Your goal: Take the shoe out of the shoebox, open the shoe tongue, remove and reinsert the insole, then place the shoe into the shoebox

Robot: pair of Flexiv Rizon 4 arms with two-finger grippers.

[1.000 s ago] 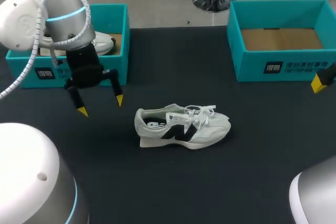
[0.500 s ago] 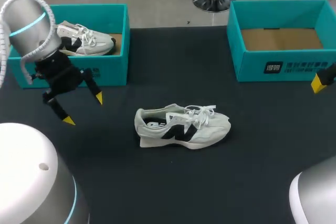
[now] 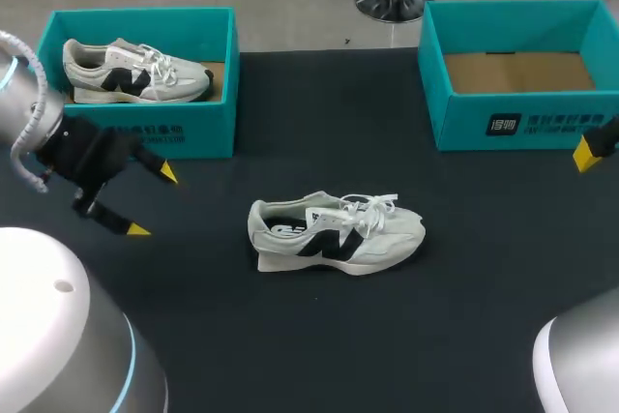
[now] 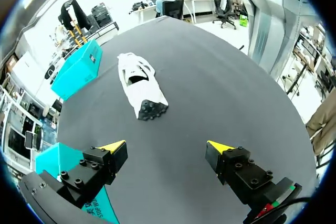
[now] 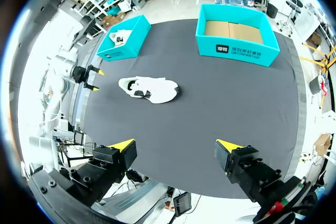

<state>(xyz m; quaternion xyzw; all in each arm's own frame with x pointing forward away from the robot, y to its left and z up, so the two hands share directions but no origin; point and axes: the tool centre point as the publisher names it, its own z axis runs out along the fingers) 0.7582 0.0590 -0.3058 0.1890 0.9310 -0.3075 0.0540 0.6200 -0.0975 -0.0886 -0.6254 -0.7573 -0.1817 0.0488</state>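
A white sneaker with a black logo (image 3: 337, 232) lies on its sole on the black table (image 3: 319, 336), toe to the right, laces loose. My left gripper (image 3: 152, 201) hangs open and empty to the shoe's left, in front of the left teal shoebox (image 3: 198, 128). From its wrist, the sneaker (image 4: 142, 85) lies heel-first well ahead of the open gripper (image 4: 167, 146). My right gripper (image 5: 176, 144) is open and empty, high above the table's right side; only one yellow fingertip (image 3: 587, 154) shows in the head view. The sneaker (image 5: 149, 88) is far ahead of it.
A second white sneaker (image 3: 135, 70) rests in the left shoebox. At the back right, the other teal shoebox (image 3: 522, 123) shows only its bare cardboard floor. Bare black tabletop surrounds the middle sneaker.
My left arm has swung left and drawn back from in front of the left shoebox, uncovering the shoe inside it. Its gripper stays open. The right arm and the middle sneaker have not moved.
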